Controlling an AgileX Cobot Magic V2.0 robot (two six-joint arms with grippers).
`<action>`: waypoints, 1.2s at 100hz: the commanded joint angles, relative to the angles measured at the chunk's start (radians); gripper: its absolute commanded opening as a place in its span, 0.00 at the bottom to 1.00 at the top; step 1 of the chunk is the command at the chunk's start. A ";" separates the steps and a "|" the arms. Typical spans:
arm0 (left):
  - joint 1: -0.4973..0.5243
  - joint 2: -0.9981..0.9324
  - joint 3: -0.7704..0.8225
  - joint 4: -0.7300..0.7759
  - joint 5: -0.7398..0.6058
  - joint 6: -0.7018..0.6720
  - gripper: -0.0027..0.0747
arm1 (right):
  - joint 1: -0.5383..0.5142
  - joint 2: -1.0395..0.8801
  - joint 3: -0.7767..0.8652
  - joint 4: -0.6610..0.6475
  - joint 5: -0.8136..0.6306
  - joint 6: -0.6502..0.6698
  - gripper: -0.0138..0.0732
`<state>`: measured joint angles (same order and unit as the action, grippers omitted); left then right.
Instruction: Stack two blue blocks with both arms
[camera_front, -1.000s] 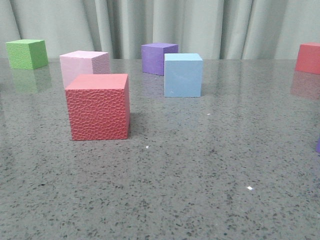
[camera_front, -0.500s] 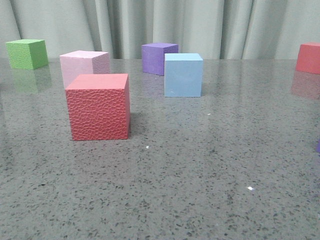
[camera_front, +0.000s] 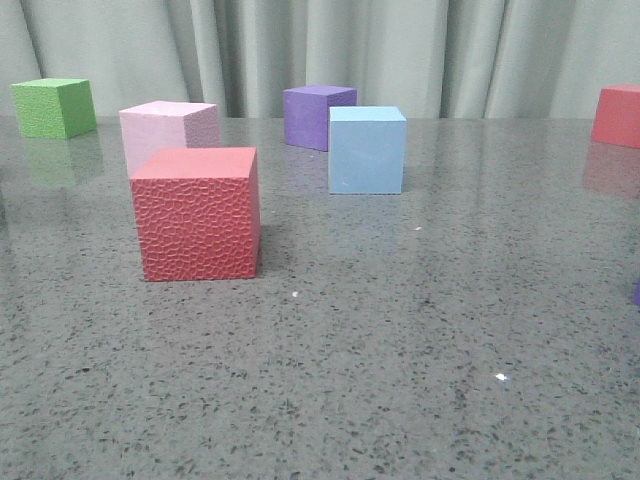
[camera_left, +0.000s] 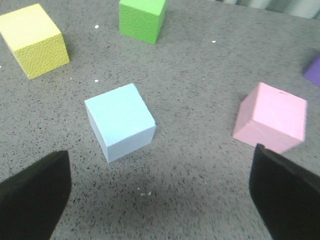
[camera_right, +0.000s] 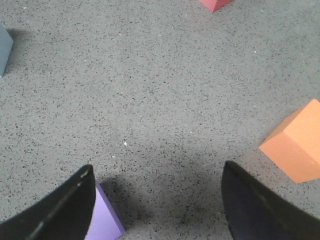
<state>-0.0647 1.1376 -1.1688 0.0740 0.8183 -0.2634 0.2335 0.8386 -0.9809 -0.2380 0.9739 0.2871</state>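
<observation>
My left claw (camera_left: 160, 195) open, empty, hovering over worktop (camera_left: 200, 75); blue block (camera_left: 120, 121) just ahead between fingers, off-centre, rotated. Second blue block (camera_front: 366, 149) mid worktop, beside purple cube (camera_front: 317, 116). Right claw (camera_right: 157, 210) open, empty, farther off.

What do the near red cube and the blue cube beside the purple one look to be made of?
Red cube: probably foam, its front face pebbled with a dimpled texture, matte. Blue cube: probably foam too, smooth and matte, no glare. Both sit on a glossy speckled stone-look table.
</observation>
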 joint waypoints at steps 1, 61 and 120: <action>0.002 0.050 -0.060 0.028 -0.068 -0.055 0.93 | -0.006 -0.009 -0.024 -0.020 -0.061 -0.006 0.77; 0.002 0.340 -0.148 0.170 -0.072 -0.294 0.93 | -0.006 -0.009 -0.024 -0.012 -0.061 -0.006 0.77; 0.002 0.480 -0.217 0.186 -0.084 -0.313 0.93 | -0.006 -0.009 -0.024 -0.003 -0.072 -0.006 0.77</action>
<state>-0.0647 1.6376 -1.3335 0.2478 0.7795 -0.5645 0.2335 0.8370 -0.9809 -0.2301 0.9617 0.2871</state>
